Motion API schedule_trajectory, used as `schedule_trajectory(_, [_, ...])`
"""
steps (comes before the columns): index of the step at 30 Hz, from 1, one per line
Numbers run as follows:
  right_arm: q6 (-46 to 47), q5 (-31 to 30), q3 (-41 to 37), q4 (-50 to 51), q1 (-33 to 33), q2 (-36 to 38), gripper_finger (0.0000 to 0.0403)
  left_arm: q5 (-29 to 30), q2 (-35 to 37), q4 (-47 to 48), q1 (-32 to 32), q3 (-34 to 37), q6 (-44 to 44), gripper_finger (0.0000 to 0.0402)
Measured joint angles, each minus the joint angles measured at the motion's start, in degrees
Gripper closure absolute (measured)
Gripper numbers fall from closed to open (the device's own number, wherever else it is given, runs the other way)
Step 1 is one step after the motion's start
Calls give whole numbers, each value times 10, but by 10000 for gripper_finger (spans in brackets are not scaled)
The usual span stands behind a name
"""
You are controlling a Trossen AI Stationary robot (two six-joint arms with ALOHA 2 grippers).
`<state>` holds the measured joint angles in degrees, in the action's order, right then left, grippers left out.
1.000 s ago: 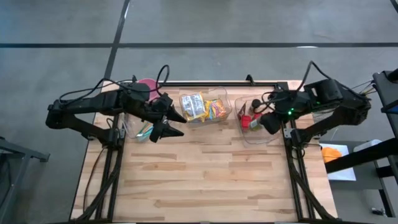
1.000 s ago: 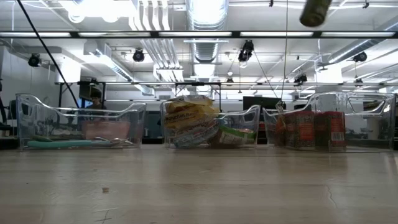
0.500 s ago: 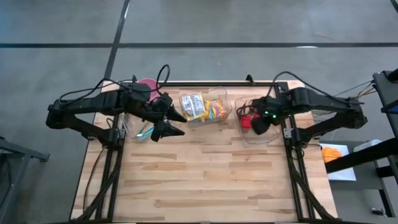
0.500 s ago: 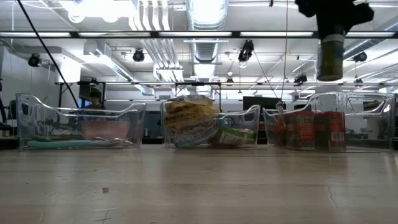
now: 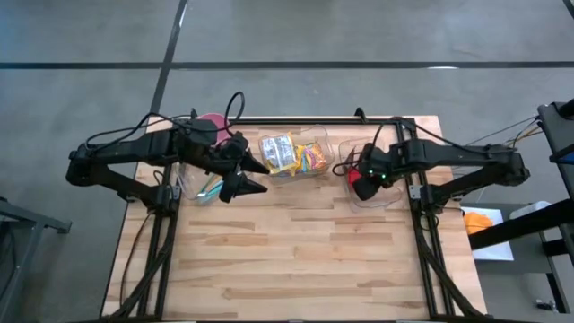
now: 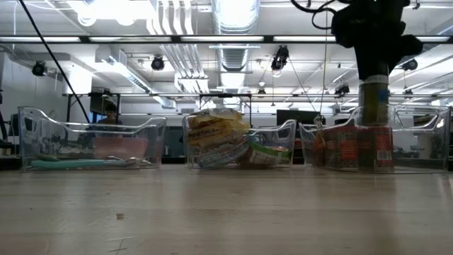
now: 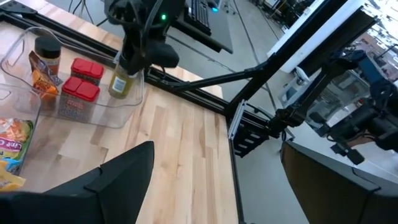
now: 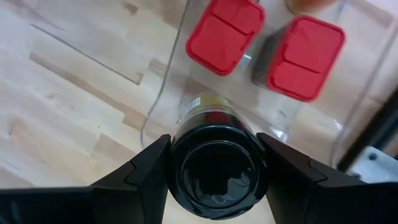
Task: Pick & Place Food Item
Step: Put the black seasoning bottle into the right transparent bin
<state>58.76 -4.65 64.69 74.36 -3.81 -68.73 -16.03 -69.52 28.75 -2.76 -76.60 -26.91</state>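
Fingers of my right gripper [image 8: 217,177] clamped on a black-capped glass jar with olive-green contents [image 8: 216,155], one dark finger on each side of the cap.

High view: R gripper [image 5: 366,179] sits over the clear plastic bin at table's right rear [image 5: 387,203], jar hidden under it. L gripper [image 5: 240,175] hangs just beside the clear bin at left rear [image 5: 184,190], fingers spread apart, nothing between them. Middle clear bin [image 5: 325,170] holds bright snack packets [image 5: 285,152]. Light wooden slat table [image 5: 287,260] carries all three bins in a row along the rear.

Low view: jar [image 6: 374,103] upright under R gripper [image 6: 375,71], its base just above the red-lidded spice tins [image 6: 354,145] in right bin [image 6: 439,120]. Can't tell whether it touches them. Left bin [image 6: 42,134] has a teal item lying flat.

L wrist view: my two dark fingers [image 7: 127,171] wide apart, empty. Farther off, R arm holds jar [image 7: 120,81] inside right bin [image 7: 118,115], next to two red tins [image 7: 79,87] and a brown-capped shaker [image 7: 46,53].

R wrist view: looking down past jar cap; two red tins [image 8: 227,34] below, bin wall [image 8: 161,106] curves beside jar.
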Motion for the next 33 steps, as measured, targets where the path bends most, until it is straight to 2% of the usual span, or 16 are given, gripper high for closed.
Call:
schedule_trajectory(16, [22, 2, -118, -118, 0, 0, 206, 0, 0, 0, -3, 0, -2, 43])
schedule_trajectory(33, [39, 2, -174, -181, -8, -2, 206, 0, 0, -2, -4, 0, -2, 43])
